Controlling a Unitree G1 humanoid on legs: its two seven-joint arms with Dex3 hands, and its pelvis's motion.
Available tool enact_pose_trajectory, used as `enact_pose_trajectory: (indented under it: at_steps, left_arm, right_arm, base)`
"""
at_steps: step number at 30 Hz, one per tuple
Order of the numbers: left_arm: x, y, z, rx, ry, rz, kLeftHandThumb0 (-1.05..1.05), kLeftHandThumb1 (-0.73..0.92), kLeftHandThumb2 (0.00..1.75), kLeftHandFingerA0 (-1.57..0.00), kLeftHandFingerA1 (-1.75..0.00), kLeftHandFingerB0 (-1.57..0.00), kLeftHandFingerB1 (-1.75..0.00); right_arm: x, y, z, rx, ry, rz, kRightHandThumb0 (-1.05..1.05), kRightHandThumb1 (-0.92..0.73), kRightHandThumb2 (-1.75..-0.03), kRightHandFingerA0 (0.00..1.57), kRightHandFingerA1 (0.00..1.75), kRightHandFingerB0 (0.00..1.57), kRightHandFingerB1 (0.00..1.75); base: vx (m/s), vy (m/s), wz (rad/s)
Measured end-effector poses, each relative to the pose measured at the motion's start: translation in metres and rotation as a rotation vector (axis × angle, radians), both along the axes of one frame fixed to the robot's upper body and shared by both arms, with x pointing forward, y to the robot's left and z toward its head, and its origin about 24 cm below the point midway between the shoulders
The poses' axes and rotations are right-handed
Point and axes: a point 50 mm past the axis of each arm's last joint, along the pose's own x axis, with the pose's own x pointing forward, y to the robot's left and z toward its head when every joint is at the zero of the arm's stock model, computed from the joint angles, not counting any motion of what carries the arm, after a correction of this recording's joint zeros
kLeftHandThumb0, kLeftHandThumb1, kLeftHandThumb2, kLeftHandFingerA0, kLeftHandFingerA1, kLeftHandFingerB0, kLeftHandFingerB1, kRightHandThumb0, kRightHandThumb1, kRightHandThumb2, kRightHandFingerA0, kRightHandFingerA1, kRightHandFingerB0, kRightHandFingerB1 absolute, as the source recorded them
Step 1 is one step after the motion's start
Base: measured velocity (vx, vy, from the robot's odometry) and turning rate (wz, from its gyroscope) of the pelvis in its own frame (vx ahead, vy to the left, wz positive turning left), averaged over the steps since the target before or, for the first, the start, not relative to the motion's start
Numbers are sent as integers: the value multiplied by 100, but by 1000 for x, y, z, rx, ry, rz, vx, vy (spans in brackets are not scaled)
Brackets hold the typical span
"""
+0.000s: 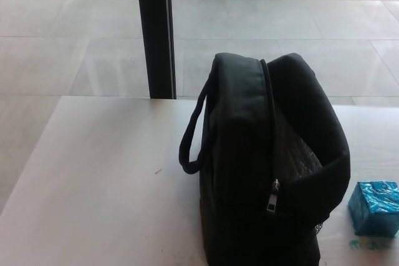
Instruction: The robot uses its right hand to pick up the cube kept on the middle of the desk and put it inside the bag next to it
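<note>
A shiny blue cube sits on the white desk at the lower right of the head view, just right of the bag. The black bag stands upright in the middle of the desk. Its zipper runs open along the top and right side, showing a grey quilted lining. A carry handle loops out on the bag's left side. Neither of my hands shows in this view.
A black vertical post rises behind the desk's far edge. Beyond it lies a pale tiled floor with bright window reflections. Small green marks sit on the desk in front of the cube.
</note>
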Motion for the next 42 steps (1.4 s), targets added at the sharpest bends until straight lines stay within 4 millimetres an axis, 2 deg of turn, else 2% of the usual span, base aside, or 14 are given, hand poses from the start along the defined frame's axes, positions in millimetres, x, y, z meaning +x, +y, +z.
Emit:
enact_pose_trajectory:
  at_steps: [5,6,8,9,17,31,32,33,34,36,37,40,41,42]
  left_arm:
    - [0,0,0,-4,-2,-2,-70,70,60,-16,-50,-15,-32]
    - [0,0,0,-4,-3,-2,-69,69,59,-16,-50,-16,-32]
    - [0,0,0,-7,-4,1,-69,69,60,-16,-50,-16,-32]
    - [-1,0,0,-8,-4,2,-70,69,60,-16,-50,-16,-32]
    - [0,0,1,-8,-11,3,-70,68,60,-16,-53,-16,-33]
    - [3,0,1,-5,-9,-9,-71,70,60,-16,-50,-16,-32]
    - [3,0,2,-5,-10,-10,-71,70,60,-16,-50,-15,-32]
    - [3,0,2,-3,-10,-12,-70,71,60,-15,-50,-16,-33]
    - [4,0,2,-3,-11,-14,-70,71,60,-15,-50,-16,-33]
    - [5,0,3,-2,-15,-15,-70,70,60,-15,-50,-16,-32]
    - [6,0,3,-2,-17,-16,-68,71,60,-14,-50,-15,-33]
    - [7,0,4,-4,-24,-13,-70,71,60,-17,-48,-17,-32]
    - [8,0,3,-5,-24,-14,-70,70,60,-17,-48,-17,-32]
    - [8,0,3,-6,-22,-15,-70,70,60,-17,-48,-17,-32]
  right_arm:
    - [6,17,-15,-102,65,94,-86,-63,-102,2,37,8,23]
    - [7,20,-16,-120,74,110,-83,-81,-65,5,50,9,24]
    - [9,28,-20,-157,96,142,-84,-81,-66,7,52,10,25]
    - [9,31,-21,-172,105,156,-94,-68,-105,0,55,14,32]
    - [27,59,-24,-281,164,238,-101,-69,-108,0,19,9,17]
    - [28,55,-60,-398,373,232,-101,-65,-107,0,15,9,15]
    - [27,54,-62,-405,384,228,-99,-59,-90,0,2,10,18]
    - [27,53,-64,-412,397,227,-101,-63,-107,0,12,4,14]
    - [27,52,-66,-418,407,226,-98,-59,-90,0,0,8,17]
    - [27,53,-69,-425,428,230,-99,-61,-105,0,14,1,14]
    - [26,53,-70,-428,437,232,-94,-75,-73,0,0,0,26]
    - [26,53,-72,-434,455,237,-97,-77,-64,0,0,0,28]
    - [26,54,-73,-437,460,240,-99,-60,-93,0,0,11,15]
    - [26,55,-74,-442,466,246,-94,-75,-70,0,0,0,26]
  base:
    - [0,0,0]
    - [0,0,0]
    - [0,0,0]
    - [0,0,0]
    - [0,0,0]
    - [0,0,0]
    - [0,0,0]
    - [0,0,0]
    - [0,0,0]
    - [0,0,0]
    - [0,0,0]
    - [0,0,0]
    - [0,0,0]
    - [0,0,0]
